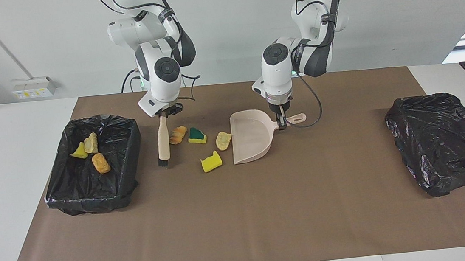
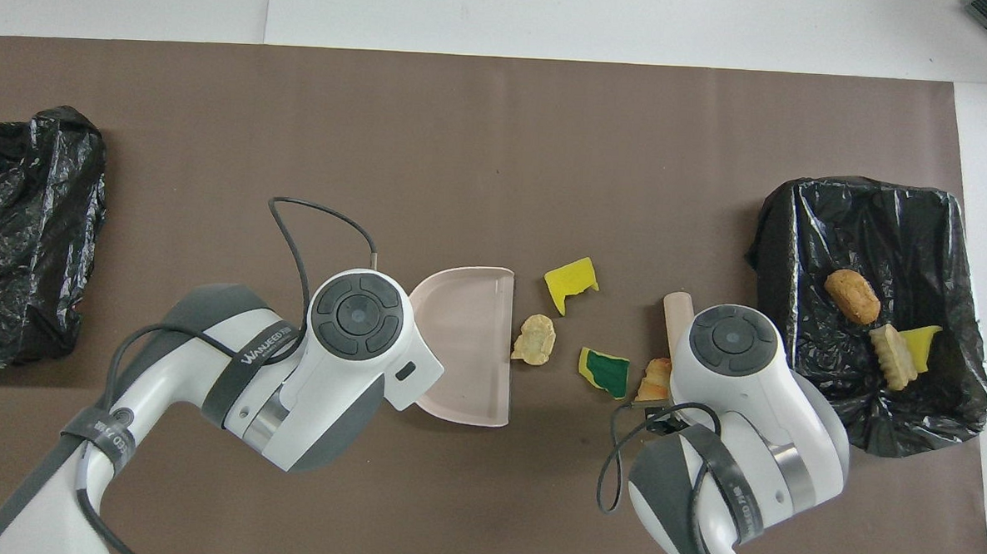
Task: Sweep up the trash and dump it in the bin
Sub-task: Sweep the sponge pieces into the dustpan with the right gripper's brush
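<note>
1. The sweeping step is in hand: four pieces of trash are lying on the brown mat beside the dustpan (image 1: 252, 139), waiting to be pushed in.
2. The left gripper (image 1: 281, 122) is clenching the dustpan's handle, holding the pan with its open mouth facing the right arm's end of the table.
3. The right gripper (image 1: 164, 114) is gripping the brush (image 1: 163, 142) by the top of its handle; the brush is hanging bristles-down, well apart from the dustpan, with the loose pieces lying between the two.
4. Relative to the dustpan: a tan lump (image 1: 223, 140) is sitting just at its mouth, a yellow chunk (image 1: 211, 162) is lying near its mouth and farther from the robots, a green-topped sponge piece (image 1: 196, 135) is lying one step further from the mouth, and an orange lump (image 1: 178, 134) is lying just beside the brush.
5. Three more pieces are already lying in the lined bin (image 1: 68, 196), well apart from the dustpan toward the right arm's end.
6. The next move is likely calling for the bristles to go down onto the mat and drag toward the dustpan's mouth, while the pan is being held firm against the push.
</note>
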You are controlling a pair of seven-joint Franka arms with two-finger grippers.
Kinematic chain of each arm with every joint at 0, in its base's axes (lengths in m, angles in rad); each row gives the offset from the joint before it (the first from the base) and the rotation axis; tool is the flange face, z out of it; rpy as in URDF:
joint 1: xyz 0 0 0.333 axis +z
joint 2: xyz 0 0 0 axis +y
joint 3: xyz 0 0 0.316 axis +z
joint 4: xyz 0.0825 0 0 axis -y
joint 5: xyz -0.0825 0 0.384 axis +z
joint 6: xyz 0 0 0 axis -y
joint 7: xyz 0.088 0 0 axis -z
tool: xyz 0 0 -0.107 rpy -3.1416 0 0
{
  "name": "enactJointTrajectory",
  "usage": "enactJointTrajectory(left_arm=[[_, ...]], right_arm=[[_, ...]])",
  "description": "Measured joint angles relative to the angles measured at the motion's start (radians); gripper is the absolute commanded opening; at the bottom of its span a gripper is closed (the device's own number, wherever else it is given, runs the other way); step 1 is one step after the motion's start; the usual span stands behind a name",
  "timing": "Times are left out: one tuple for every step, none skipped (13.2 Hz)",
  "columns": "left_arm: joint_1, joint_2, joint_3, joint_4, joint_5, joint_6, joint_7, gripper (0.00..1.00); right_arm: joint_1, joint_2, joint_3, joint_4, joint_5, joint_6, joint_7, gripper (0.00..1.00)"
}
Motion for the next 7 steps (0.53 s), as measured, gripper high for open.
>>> enactJointTrajectory(left_arm=[[0.0,0.0,0.0,0.0,0.0,0.0,0.0,0.0],[0.0,0.0,0.0,0.0,0.0,0.0,0.0,0.0],[0.0,0.0,0.0,0.0,0.0,0.0,0.0,0.0],[0.0,0.0,0.0,0.0,0.0,0.0,0.0,0.0],[0.0,0.0,0.0,0.0,0.0,0.0,0.0,0.0],[0.0,0.0,0.0,0.0,0.0,0.0,0.0,0.0],[0.001,0.0,0.001,0.0,0.0,0.0,0.0,0.0]], right_arm=[[0.0,0.01,0.001,-0.002,0.043,0.02,-0.028,0.0],[0.002,0.02,0.001,-0.001,0.087,0.042,-0.047,0.0],[0.011,0.035,0.001,0.002,0.138,0.071,-0.063,0.0],[0.032,0.051,0.001,0.01,0.187,0.1,-0.07,0.0],[0.065,0.069,0.002,0.026,0.234,0.124,-0.07,0.0],[0.102,0.086,0.002,0.047,0.282,0.142,-0.07,0.0],[0.143,0.101,0.003,0.069,0.338,0.165,-0.07,0.0]])
